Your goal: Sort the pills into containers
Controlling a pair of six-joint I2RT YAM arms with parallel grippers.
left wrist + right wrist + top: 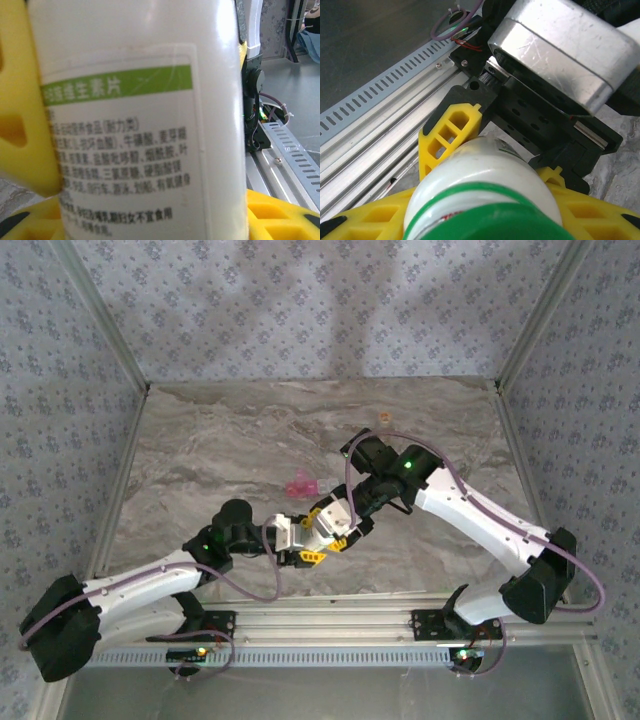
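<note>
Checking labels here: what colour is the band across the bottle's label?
Green band on the white bottle; clearest in the left wrist view.

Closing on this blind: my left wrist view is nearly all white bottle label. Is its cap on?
Observer: Yes. The right wrist view shows a green cap on the white bottle.
Operator: What has that end?
Observer: The right gripper, its yellow fingers either side of the cap.
Operator: And the pill case?
Observer: The pink pill case lies on the table, just beyond the bottle in the top view.
</note>
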